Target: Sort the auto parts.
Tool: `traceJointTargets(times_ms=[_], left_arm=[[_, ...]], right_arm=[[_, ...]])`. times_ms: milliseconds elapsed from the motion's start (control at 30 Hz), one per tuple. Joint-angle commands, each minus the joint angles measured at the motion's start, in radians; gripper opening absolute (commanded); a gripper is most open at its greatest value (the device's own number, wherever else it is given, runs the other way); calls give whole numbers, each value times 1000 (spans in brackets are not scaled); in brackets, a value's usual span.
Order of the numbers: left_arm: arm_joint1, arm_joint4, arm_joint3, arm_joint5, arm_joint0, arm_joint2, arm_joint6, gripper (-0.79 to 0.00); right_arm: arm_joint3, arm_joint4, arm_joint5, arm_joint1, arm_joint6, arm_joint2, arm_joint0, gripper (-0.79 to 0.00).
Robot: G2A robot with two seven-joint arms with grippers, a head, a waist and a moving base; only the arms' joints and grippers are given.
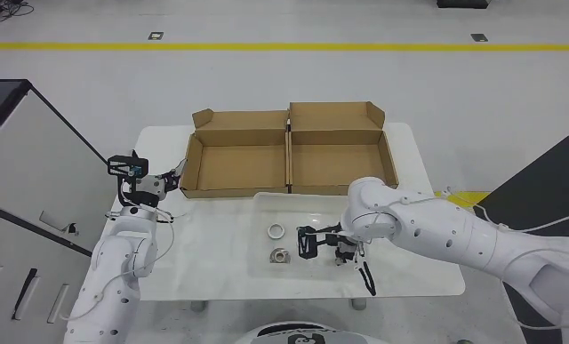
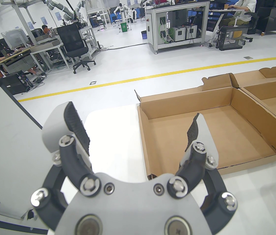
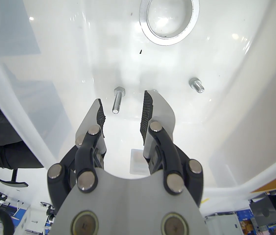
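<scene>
on my far left, the left claw hangs over the left edge of the tabletop. its arm is bent up from below and it points at the near left corner of the left box. its own wrist view gives what the top view cannot: the left claw has its fingers wide apart with nothing between them, and the left box has a bare floor.

i count two cardboard boxes, open and side by side at the back of the tabletop, touching along one wall; the right box is the second.

in front of them sits one white tray. from above i make out two ring-like parts in its left half, the ring and a second part just nearer me.

the right arm comes in from the right, elbow bent, its forearm across the tray. the right claw points down, near those parts. its wrist view adds detail: one ring and two bolts. the right claw has its fingers apart, and the longer bolt lies on the tray floor just beyond their tips. i cannot tell whether they touch it. the short bolt lies off to one side.
</scene>
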Motion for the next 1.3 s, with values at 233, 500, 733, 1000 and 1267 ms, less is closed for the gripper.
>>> traceJointTargets(times_ms=[233,500,733,1000,1267], left_arm=[[0,0,0,0,0,0,0,0],[0,0,0,0,0,0,0,0],[0,0,0,0,0,0,0,0],[0,0,0,0,0,0,0,0],[0,0,0,0,0,0,0,0]], right_arm=[[23,-2,7,-14,7,0,-11,-483],[48,4,11,-28,11,0,-19,-745],[27,66,7,-20,7,0,25,-785],[-80,189,-4,66,-4,70,125,-785],[-205,306,-47,184,-48,160,177,-785]])
